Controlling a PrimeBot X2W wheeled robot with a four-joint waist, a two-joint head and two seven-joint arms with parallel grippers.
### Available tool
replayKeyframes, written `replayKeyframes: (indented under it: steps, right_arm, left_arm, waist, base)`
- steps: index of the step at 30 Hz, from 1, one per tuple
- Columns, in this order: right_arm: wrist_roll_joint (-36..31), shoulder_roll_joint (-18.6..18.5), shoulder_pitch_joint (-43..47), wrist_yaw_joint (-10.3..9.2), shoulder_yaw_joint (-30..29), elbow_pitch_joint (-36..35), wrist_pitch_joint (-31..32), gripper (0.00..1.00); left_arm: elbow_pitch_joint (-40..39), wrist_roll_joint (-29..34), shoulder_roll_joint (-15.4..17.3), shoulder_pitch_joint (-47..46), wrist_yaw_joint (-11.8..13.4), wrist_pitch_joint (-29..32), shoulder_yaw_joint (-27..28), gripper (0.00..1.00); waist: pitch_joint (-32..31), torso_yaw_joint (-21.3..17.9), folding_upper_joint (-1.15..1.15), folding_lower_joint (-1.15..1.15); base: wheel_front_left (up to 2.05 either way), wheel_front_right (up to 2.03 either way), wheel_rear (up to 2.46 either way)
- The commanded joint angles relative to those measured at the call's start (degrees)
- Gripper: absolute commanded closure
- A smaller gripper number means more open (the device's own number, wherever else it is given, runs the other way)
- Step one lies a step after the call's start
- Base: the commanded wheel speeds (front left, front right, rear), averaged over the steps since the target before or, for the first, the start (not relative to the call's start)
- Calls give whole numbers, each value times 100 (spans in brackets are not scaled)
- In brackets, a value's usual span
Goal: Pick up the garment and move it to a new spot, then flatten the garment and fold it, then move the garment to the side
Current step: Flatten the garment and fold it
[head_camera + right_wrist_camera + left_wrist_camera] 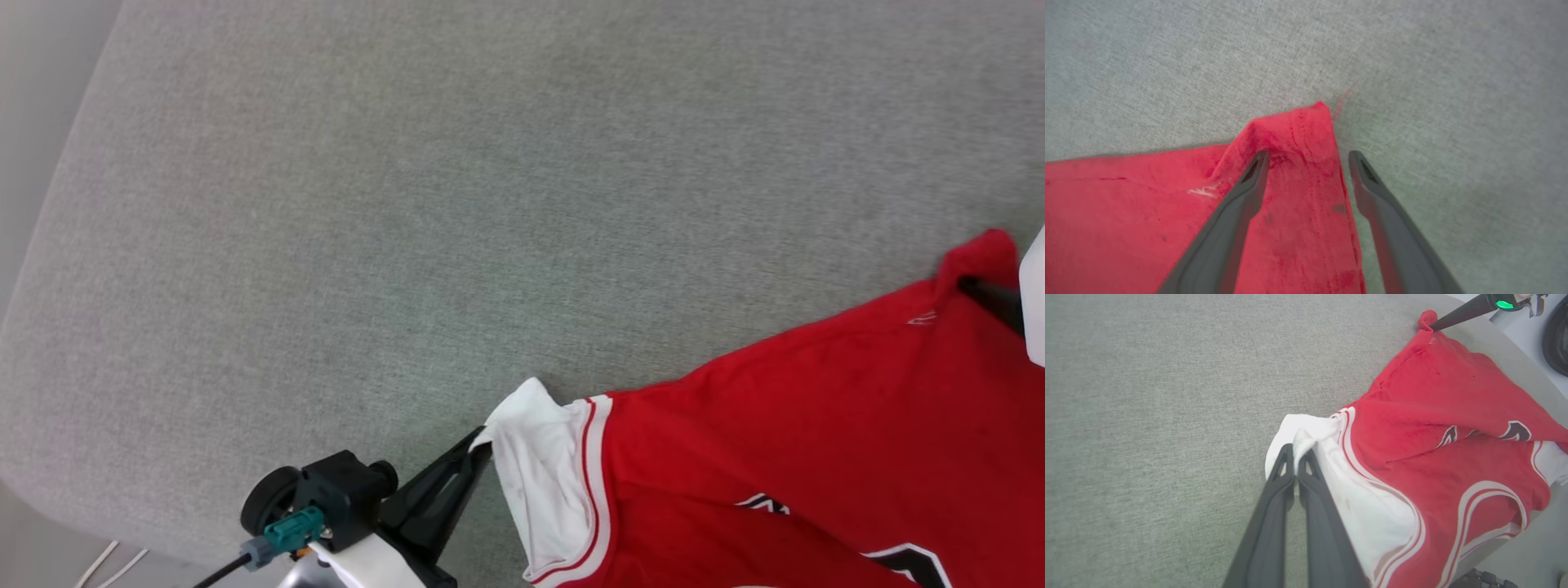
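The garment (816, 425) is a red jersey with a white sleeve, striped trim and black lettering. It lies crumpled on the grey fabric surface (490, 204) at the lower right of the head view. My left gripper (483, 441) is shut on the edge of the white sleeve (1306, 435), with a fold of white cloth pinched between the tips of the left gripper (1295, 455). My right gripper (1308, 157) stands open, its fingers either side of a raised red corner (1306, 126) of the garment (1126, 204). That corner is lifted at the far right, beside the right gripper (976, 287).
The grey surface (1147, 416) stretches wide to the left and beyond the garment (1433, 396). Its rounded edge runs down the left of the head view, with thin cables (106, 563) on the floor below. A dark round part (1555, 335) sits off the surface's far corner.
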Motion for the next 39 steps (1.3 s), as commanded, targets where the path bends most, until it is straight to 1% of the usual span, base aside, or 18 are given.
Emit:
replayKeyframes:
  steps: [1, 5, 8, 11, 12, 13, 14, 22, 26, 30, 35, 39]
  right_arm:
    - [-29, -34, -82, -2, 23, 70, -45, 0]
    - [-143, -106, -76, -5, 187, 503, -181, 0]
    - [-90, -80, -17, -5, 252, 864, -297, 0]
    - [-54, -149, 97, -6, 411, 1127, -315, 0]
    - [-50, -171, 118, -6, 446, 1184, -348, 61]
    - [-26, -190, 143, -6, 481, 1240, -367, 96]
    - [10, -194, 169, -6, 514, 1296, -394, 100]
    - [242, -225, 26, -2, 675, 1406, -991, 100]
    - [369, -171, -77, -2, 654, 1486, -1528, 100]
    - [533, -178, -84, -2, 840, 1497, -2031, 100]
    - [844, -355, -193, -2, 1037, 1242, -2656, 100]
    - [1034, -540, -229, -2, 1043, 880, -3073, 100]
  left_arm:
    - [9, 11, -60, -72, -15, -40, -22, 100]
    - [64, 42, -164, -149, -52, -105, -117, 100]
    - [110, 36, -166, -168, -88, -142, -134, 100]
    - [142, 26, -173, -208, -93, -157, -139, 100]
    - [140, 4, -189, -222, -98, -170, -136, 100]
    - [142, -8, -198, -229, -100, -181, -135, 100]
    - [151, -20, -198, -233, -98, -184, -132, 100]
    - [182, -56, -109, -201, -41, -217, -40, 100]
    - [173, -101, -16, -134, 10, -224, 55, 100]
    - [104, -106, 133, -61, 78, -207, 176, 100]
    - [-228, -379, 269, -63, 156, -144, 475, 100]
    - [-585, -445, 493, -247, 272, -44, 815, 100]
  waist:
    - [182, 191, 0, -1]
    - [288, 311, 0, -1]
    - [326, 361, 0, -1]
    - [331, 399, 0, -1]
    - [326, 406, 0, -1]
    - [316, 408, 0, -1]
    - [298, 407, 0, -1]
    - [-98, 235, 0, -1]
    - [-494, 57, 0, -1]
    - [-956, -186, 0, -1]
    - [-1433, -485, 0, -1]
    - [-1738, -711, 0, -1]
  base:
    - [0, 0, 0]
    - [0, 0, 0]
    - [0, 0, 0]
    - [0, 0, 0]
    - [0, 0, 0]
    - [0, 0, 0]
    - [0, 0, 0]
    - [0, 0, 0]
    - [0, 0, 0]
    - [0, 0, 0]
    - [0, 0, 0]
    - [0, 0, 0]
